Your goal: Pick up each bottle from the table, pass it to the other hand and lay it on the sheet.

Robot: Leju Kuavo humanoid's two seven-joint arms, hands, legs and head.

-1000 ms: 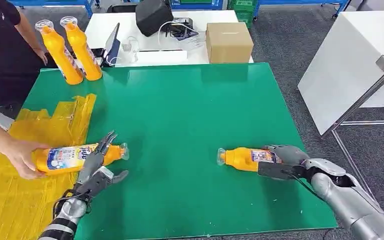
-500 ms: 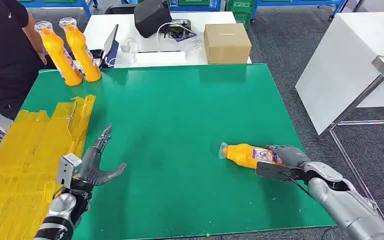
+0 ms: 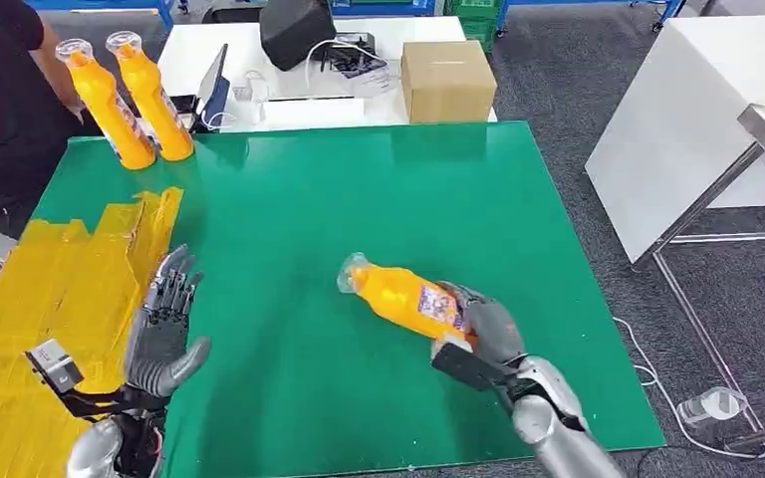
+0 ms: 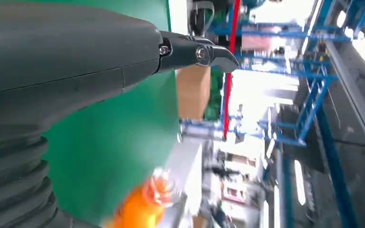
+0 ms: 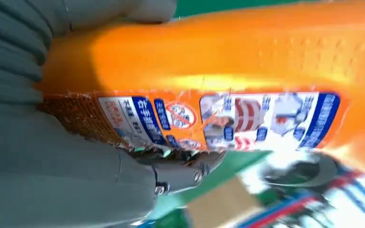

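My right hand [image 3: 480, 339] grips an orange bottle [image 3: 400, 297] by its base and holds it lifted over the green table [image 3: 359, 199], cap pointing toward the left. Up close, the bottle's label [image 5: 218, 118] sits against my right hand [image 5: 52, 156]. My left hand [image 3: 162, 329] is raised, palm up and fingers spread, holding nothing, at the edge of the yellow sheet [image 3: 50, 299]. The left wrist view shows my left hand [image 4: 76, 71] and a blurred orange bottle [image 4: 142, 209]. Two more orange bottles [image 3: 125, 95] stand upright at the table's far left corner.
A person in black [image 3: 5, 90] stands at the far left, an orange item at the picture's edge. Behind the green table a white table [image 3: 289, 70] carries a cardboard box [image 3: 445, 80], a black bag and cables. A white table [image 3: 697, 110] stands to the right.
My right hand lifted the bottle off the table and carried it left toward the middle. My left hand rose and turned palm up. The person took the bottle off the sheet.
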